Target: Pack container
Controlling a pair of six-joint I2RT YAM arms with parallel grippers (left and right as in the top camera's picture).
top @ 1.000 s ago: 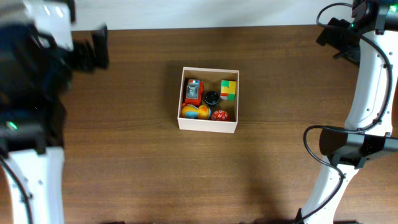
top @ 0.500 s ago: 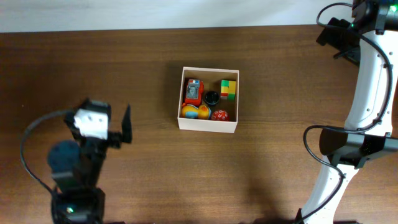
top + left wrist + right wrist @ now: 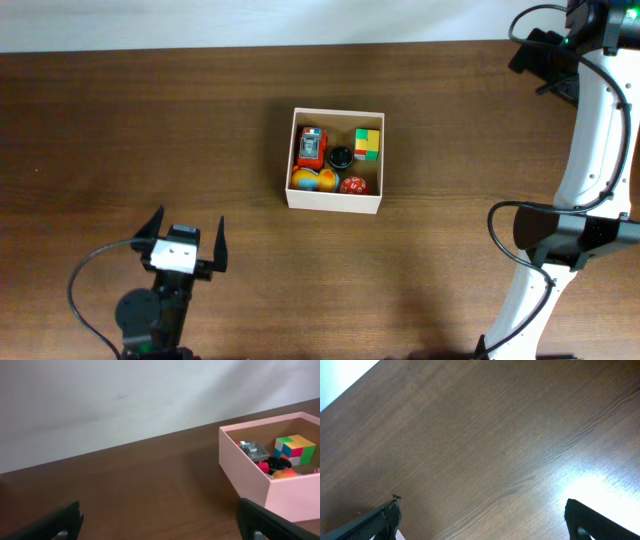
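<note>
Black fingers of the left gripper (image 3: 190, 226) stand spread fully apart with nothing between them, below and well to the left of the container (image 3: 335, 201), pointing past its left side toward the far wall. The container sits square on the table (image 3: 200, 120), open-topped. Inside it, from left to right, lie a red toy car (image 3: 311, 146) with a yellow-orange ball (image 3: 314, 180) in front of it, a black round piece (image 3: 340, 157) in the middle, then a colour cube (image 3: 367, 144) and a red ball (image 3: 352, 185). No loose toy shows on the wood around it, so the packing looks finished, or close to it. The step in hand seems to be parking the arms. Doing it well means keeping both arms wide of the container's thin walls, since a brush could slide the light box. The right gripper (image 3: 481, 506), far to the upper right of the container, is likewise wide open and empty, looking down at bare wood.

The table is dark brown wood grain with a bright glare patch in the right wrist view. Beyond the container's far side rises a plain pale wall (image 3: 100, 390).
</note>
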